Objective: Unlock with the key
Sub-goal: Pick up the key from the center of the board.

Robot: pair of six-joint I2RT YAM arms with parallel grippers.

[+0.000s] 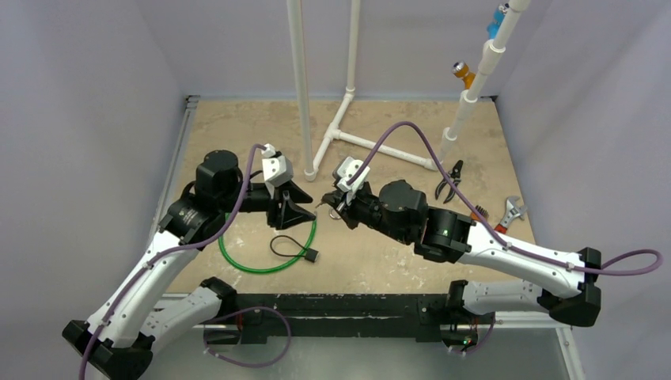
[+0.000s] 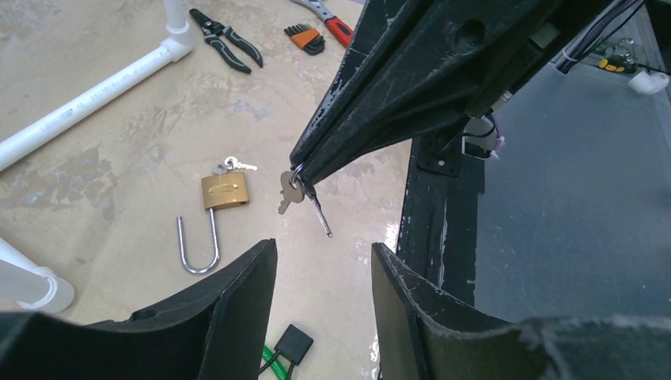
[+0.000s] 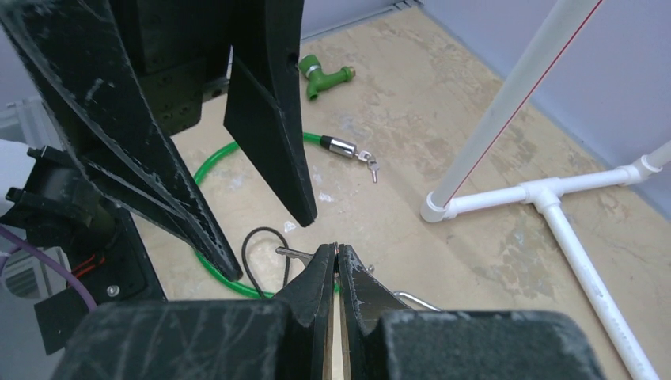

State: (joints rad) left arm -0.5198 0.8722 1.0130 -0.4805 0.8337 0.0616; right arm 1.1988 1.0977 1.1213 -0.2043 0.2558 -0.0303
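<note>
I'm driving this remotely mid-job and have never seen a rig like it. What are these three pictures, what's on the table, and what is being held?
This is a robot: a left arm and a right arm bolted at the near edge of a table, each ending in a two-finger hand. The wide picture comes from a fixed camera above and behind them. The other two come from a camera on each wrist, looking out past that arm's own fingers. The right hand is shut on a small bunch of keys, seen dangling in the left wrist picture. The left hand is open and empty. On the table lie a brass padlock, a green cable lock, pliers and a white pipe frame.
</note>
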